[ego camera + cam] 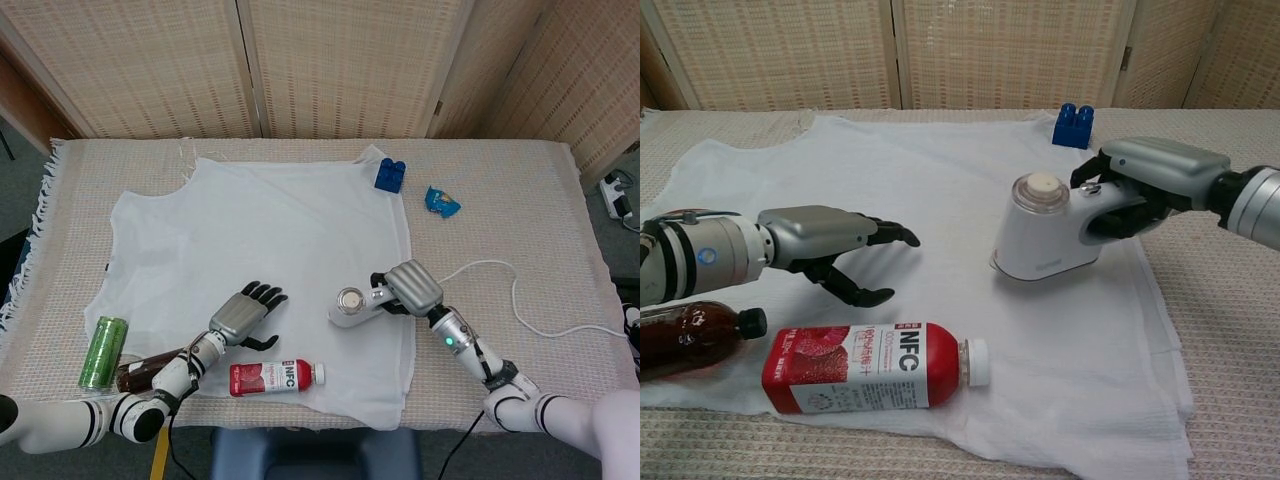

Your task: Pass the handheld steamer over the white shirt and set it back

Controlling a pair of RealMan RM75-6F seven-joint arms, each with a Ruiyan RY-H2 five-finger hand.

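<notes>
The white handheld steamer point(352, 306) point(1043, 236) is held just above the right part of the white shirt point(260, 250) point(920, 190), its round cap facing up. My right hand point(412, 287) point(1145, 180) grips its handle from the right. A white cord point(520, 300) runs from it across the table to the right. My left hand point(243, 316) point(825, 245) hovers over the shirt's near left part, fingers apart and holding nothing.
A red NFC juice bottle point(273, 377) point(870, 367) lies on the shirt's near edge. A dark bottle point(145, 371) point(690, 340) and a green can point(103, 352) lie near the left arm. A blue block point(390, 174) point(1074, 126) and a blue wrapper point(441, 201) point(1153, 154) sit at the back right.
</notes>
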